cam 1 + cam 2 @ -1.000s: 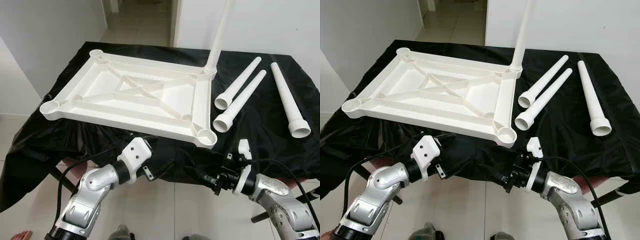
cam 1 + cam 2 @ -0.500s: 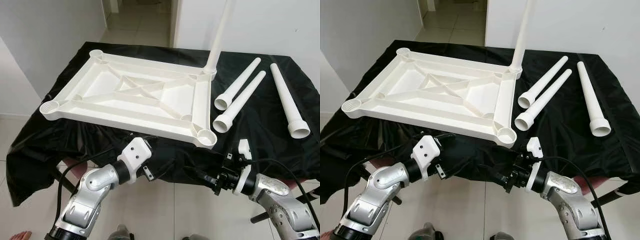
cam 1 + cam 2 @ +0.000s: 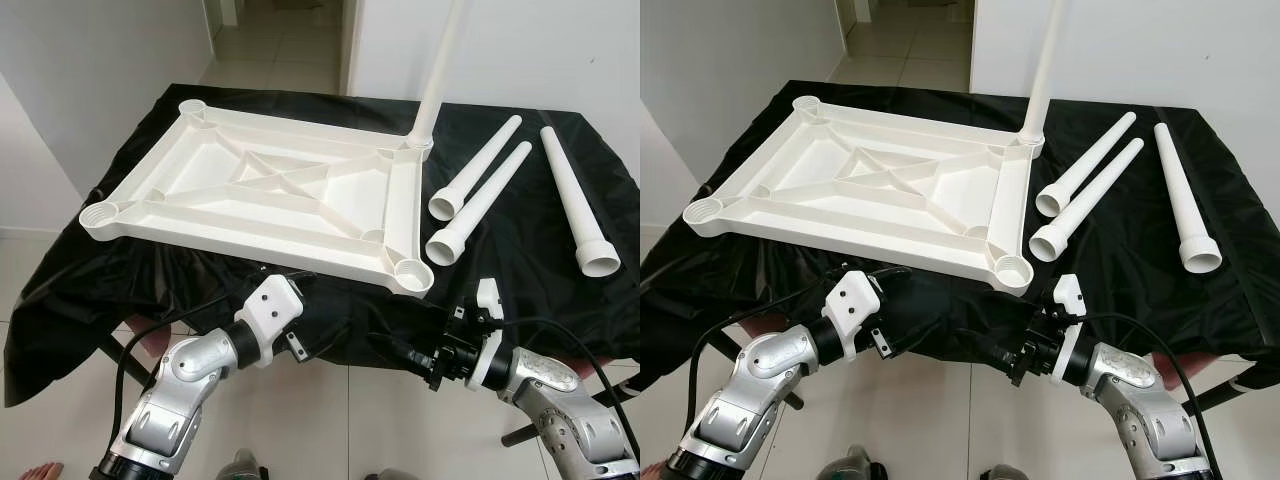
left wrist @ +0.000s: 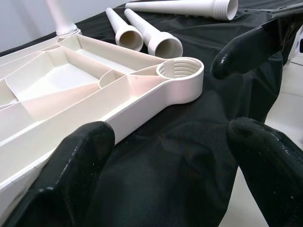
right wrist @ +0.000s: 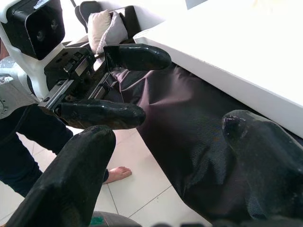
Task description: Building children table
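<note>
White plastic makes up every part before us: the tabletop [image 3: 270, 200] lies upside down on the black cloth [image 3: 520, 270] that covers the table, ribs and corner sockets facing up. We judge the job about a quarter done. One leg [image 3: 440, 70] stands upright in the far right socket, while three loose legs [image 3: 480, 190] lie on the cloth to the right of the tabletop, two side by side and the third [image 3: 575, 200] a little apart near the right edge. The near right socket [image 3: 412, 270], the near left socket [image 3: 100, 213] and the far left socket [image 3: 193, 106] are all empty, so three legs are left to fit before the piece can be turned over.

Our left claw [image 3: 305, 340] hangs over the cloth just in front of the tabletop's near edge with its fingers [image 4: 75, 161] spread apart and nothing between them; its wrist view looks up along the tabletop toward the near right socket. Our right claw [image 3: 415, 358] sits just off the near edge by that same corner, also open and empty, its fingers [image 5: 265, 151] close to the draped cloth. In the right wrist view a person's bare foot [image 5: 117, 174] rests on the tiled floor.

Against the picture a second ago, we find almost nothing changed: both arms sit where they were, the legs have not shifted, and only the cloth's hanging left edge looks slightly different.
</note>
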{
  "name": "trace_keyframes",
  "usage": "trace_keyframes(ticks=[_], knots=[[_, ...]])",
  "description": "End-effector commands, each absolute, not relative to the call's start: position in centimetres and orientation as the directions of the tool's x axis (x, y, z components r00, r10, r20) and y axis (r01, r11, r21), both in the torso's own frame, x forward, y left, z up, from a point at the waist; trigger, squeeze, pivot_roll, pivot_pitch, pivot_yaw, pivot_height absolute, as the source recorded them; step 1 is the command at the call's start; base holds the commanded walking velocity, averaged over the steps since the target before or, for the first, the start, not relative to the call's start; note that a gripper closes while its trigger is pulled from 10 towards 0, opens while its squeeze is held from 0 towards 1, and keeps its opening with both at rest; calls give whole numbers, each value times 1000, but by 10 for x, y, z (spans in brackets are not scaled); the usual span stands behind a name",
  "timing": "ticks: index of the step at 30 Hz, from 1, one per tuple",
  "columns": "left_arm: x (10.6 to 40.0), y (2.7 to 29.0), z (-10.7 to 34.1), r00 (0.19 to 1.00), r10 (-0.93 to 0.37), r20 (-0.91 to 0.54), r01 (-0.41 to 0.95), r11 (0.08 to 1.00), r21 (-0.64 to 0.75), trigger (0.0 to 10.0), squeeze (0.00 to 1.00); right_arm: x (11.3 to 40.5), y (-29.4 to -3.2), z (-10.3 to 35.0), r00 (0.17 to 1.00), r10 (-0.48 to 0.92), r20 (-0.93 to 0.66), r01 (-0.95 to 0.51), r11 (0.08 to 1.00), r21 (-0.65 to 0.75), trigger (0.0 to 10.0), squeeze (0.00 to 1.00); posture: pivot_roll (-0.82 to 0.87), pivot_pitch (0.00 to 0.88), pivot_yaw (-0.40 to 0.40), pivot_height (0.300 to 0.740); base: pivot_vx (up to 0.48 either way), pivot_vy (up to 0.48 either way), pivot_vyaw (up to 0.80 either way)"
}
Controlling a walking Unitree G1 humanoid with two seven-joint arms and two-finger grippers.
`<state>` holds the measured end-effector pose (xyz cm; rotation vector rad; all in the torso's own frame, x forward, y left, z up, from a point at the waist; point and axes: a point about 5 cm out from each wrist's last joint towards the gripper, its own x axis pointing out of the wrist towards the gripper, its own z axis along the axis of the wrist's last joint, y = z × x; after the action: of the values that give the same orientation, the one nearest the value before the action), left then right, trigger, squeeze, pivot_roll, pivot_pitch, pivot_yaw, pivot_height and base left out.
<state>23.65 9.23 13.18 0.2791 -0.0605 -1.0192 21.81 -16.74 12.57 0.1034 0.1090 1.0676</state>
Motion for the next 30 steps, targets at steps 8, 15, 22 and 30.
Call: trace_keyframes(ticks=[8, 15, 22, 30], knots=[[221, 103, 116, 377, -898, -228, 925, 349, 152, 10000, 0, 186, -184, 87, 278, 920, -275, -913, 342, 222, 10000, 0, -1, 0, 0, 740, 0, 0, 0], [221, 109, 109, 385, -887, -253, 922, 363, 131, 10000, 0, 186, -188, 83, 274, 915, -297, -912, 345, 223, 10000, 0, 2, 0, 0, 740, 0, 0, 0], [225, 129, 83, 449, -831, -329, 888, 456, 61, 10000, 0, 188, -205, 58, 339, 870, -358, -855, 444, 267, 10000, 0, 4, 0, 0, 740, 0, 0, 0], [235, 159, 37, 569, -706, -421, 760, 647, -58, 10000, 0, 188, -225, 16, 472, 761, -446, -699, 631, 337, 10000, 0, 3, 0, 0, 740, 0, 0, 0]])
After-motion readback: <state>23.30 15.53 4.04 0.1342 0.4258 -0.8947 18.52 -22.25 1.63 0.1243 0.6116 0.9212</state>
